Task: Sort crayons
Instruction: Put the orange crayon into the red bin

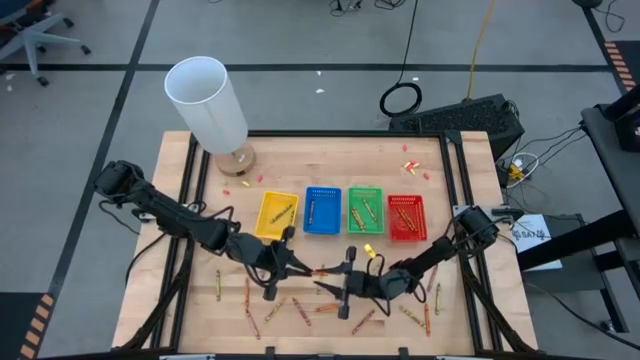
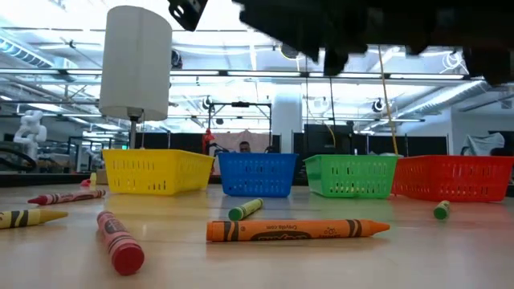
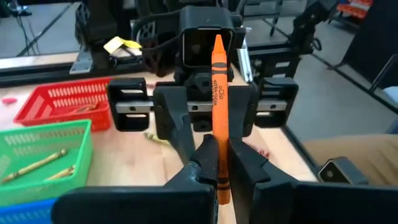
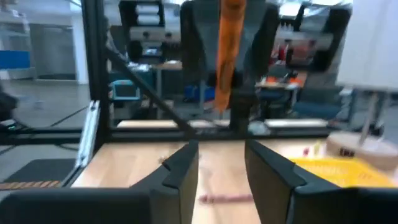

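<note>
My left gripper (image 3: 219, 155) is shut on an orange crayon (image 3: 217, 81) above the table's near middle (image 1: 322, 270). My right gripper (image 4: 221, 171) faces it from the right, open, with nothing between its fingers; it also shows in the high view (image 1: 335, 285). The held crayon (image 4: 229, 43) stands ahead of the right fingers. Several loose crayons lie flat on the table, among them an orange one (image 2: 297, 230), a green one (image 2: 245, 210) and a red one (image 2: 120, 241). The yellow (image 1: 277, 213), blue (image 1: 322, 210), green (image 1: 364, 208) and red (image 1: 406, 217) trays stand in a row behind. My left gripper pinches the orange crayon near its blunt lower end (image 3: 219, 140) between its two fingers. The fingers come about level from the table's left and lie across the crayon. The crayon stands steeply, tip up, lifted clear of the table, its blunt end poking out below the fingers.
A tall white cylinder on a round wooden foot (image 1: 208, 100) stands at the far left corner. The green tray (image 3: 43, 149) and the red tray (image 3: 68, 102) hold a few crayons. Small red-pink scraps (image 1: 410, 165) lie at the far right. Dark rails (image 1: 455, 170) edge the table.
</note>
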Controlling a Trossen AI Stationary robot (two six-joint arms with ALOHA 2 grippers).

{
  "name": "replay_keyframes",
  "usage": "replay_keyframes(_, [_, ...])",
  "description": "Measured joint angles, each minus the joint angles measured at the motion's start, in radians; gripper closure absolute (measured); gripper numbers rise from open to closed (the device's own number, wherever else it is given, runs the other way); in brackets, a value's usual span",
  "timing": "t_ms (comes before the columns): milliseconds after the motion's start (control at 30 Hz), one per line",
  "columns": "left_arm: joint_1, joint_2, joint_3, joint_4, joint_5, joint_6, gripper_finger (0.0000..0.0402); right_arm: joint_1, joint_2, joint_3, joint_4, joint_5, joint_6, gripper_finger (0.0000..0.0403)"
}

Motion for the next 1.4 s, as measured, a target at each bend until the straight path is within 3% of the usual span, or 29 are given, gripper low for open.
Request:
replay_keyframes(133, [-0.022,0.0,0.0,0.019,0.0,0.018,0.0389,0.016,-0.006,0.049,0.012,0.082,-0.109,0.026])
replay_keyframes(267, [-0.039,0.0,0.0,0.038,0.0,0.026,0.0389,0.032,-0.005,0.08,0.036,0.089,-0.196,0.0246])
replay_keyframes(500, [-0.049,0.0,0.0,0.039,0.0,0.045,0.0389,0.055,-0.005,0.13,0.058,0.075,-0.289,0.0246])
replay_keyframes(800, [-0.05,0.0,0.0,0.099,0.0,0.079,0.0389,0.056,-0.005,0.166,0.057,-0.022,-0.296,0.0252])
replay_keyframes(1033, [-0.054,0.0,0.0,0.104,0.008,0.096,0.0389,0.056,-0.005,0.166,0.058,-0.023,-0.3,0.0289])
replay_keyframes(1400, [-0.054,0.0,0.0,0.104,0.016,0.097,0.0389,0.048,-0.005,0.166,0.067,-0.019,-0.301,0.0387])
